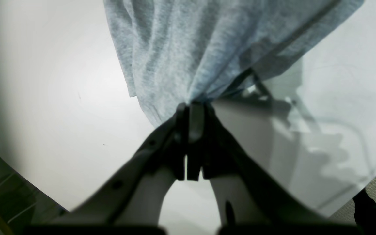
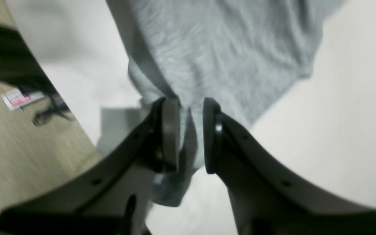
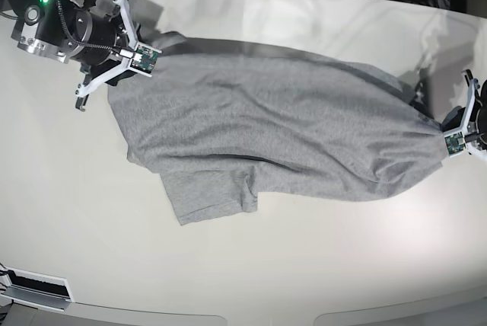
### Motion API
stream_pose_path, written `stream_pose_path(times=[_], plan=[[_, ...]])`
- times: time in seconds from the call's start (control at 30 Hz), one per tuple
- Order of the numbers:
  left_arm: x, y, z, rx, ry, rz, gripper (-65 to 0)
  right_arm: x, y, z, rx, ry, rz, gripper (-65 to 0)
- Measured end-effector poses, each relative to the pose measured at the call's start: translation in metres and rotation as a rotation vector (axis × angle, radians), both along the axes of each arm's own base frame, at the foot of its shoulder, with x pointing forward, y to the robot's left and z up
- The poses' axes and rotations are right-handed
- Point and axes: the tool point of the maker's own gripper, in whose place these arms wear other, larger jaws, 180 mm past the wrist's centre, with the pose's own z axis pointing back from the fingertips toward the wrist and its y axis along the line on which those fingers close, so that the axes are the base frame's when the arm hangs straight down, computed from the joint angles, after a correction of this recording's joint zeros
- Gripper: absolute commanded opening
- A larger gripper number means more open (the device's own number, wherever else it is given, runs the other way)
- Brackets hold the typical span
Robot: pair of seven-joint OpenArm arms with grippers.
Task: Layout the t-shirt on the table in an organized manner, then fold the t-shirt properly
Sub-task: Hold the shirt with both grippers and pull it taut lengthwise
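grey t-shirt (image 3: 274, 135) between tools, left tool (image 1: 191, 107) clenching it, right tool (image 2: 186, 112) seemingly parted

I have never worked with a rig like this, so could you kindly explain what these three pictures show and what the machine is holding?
This is a two-armed robot. One picture looks down from above; the other two come from cameras on each wrist. A heather-grey cotton t-shirt lies stretched across the glossy off-white table. The left gripper, at the overhead view's right edge, has its jaws shut on a bunched corner of the shirt. The right gripper, at that view's upper left, has its jaws parted, with cloth between them.
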Motion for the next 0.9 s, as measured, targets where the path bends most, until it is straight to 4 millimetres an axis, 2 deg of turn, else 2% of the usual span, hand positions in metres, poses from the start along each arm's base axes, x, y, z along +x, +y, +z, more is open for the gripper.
stream_pose_path(times=[0.07,0.23,0.33,0.43,0.53,0.67,0.8,0.87,0.9], plan=[[0.000,-0.001,0.000,-0.005,-0.002,-0.002,-65.0,0.001,-0.004,-0.009,0.011,0.015,-0.022,-65.0],[0.000,-0.001,0.000,-0.007,-0.002,-0.002,-65.0,0.001,-0.027,-0.038,-0.057,0.047,-0.100,-65.0],[0.001,-0.002,0.001,-0.012,-0.004,-0.004,-65.0,0.009,-0.037,-0.036,-0.104,0.001,-0.130,-65.0],[0.001,-0.002,0.001,-0.012,-0.004,-0.004,-65.0,0.016,-0.040,-0.025,-0.142,-0.046,-0.127,-65.0],[0.003,-0.001,0.003,-0.009,-0.012,-0.004,-65.0,0.020,-0.036,-0.015,-0.143,-0.081,-0.114,-65.0],[0.009,-0.001,0.007,-0.012,-0.035,0.005,-65.0,0.022,-0.029,-0.012,-0.109,-0.098,-0.089,-65.0],[0.023,0.001,0.016,-0.012,-0.094,0.033,-65.0,0.018,-0.026,-0.014,-0.111,-0.080,-0.053,-49.7],[0.028,0.001,0.021,-0.014,-0.114,0.034,-65.0,0.014,-0.020,-0.014,-0.076,-0.058,-0.053,-51.6],[0.030,0.001,0.023,-0.013,-0.120,0.035,-65.0,0.012,-0.016,-0.014,-0.045,-0.040,-0.054,-56.9]])
